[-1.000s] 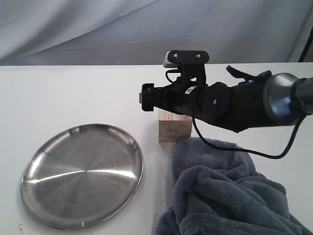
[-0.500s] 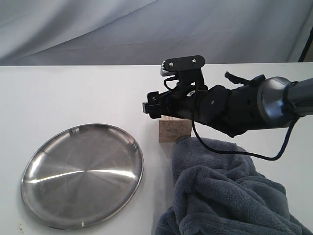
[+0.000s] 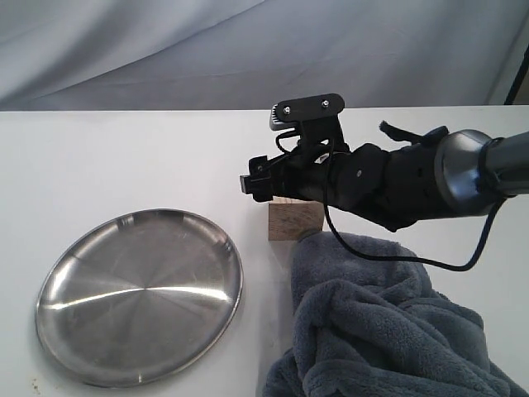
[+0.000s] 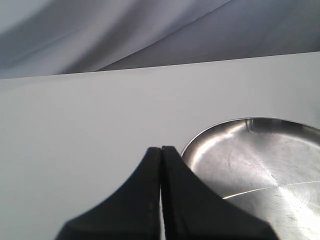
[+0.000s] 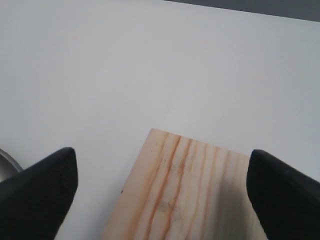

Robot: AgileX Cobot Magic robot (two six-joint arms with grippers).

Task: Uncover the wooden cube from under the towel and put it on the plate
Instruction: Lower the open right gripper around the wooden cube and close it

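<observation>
Fleece first — the towel (image 3: 372,331) heaps nearest, its edge touching the uncovered wooden cube (image 3: 294,222); the plate (image 3: 140,296) waits alongside. Over the cube the right gripper (image 3: 256,185) straddles it wide open, gripping nothing — set off-centre, closing could skew or topple it.

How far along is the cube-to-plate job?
Done: the cube sits uncovered, with the towel heaped beside it. In hand: the right gripper is open, fingers either side of the cube, not yet clamped. Left: grip, lift and carry to the plate, which holds nothing. The left gripper is shut beside the plate.
</observation>
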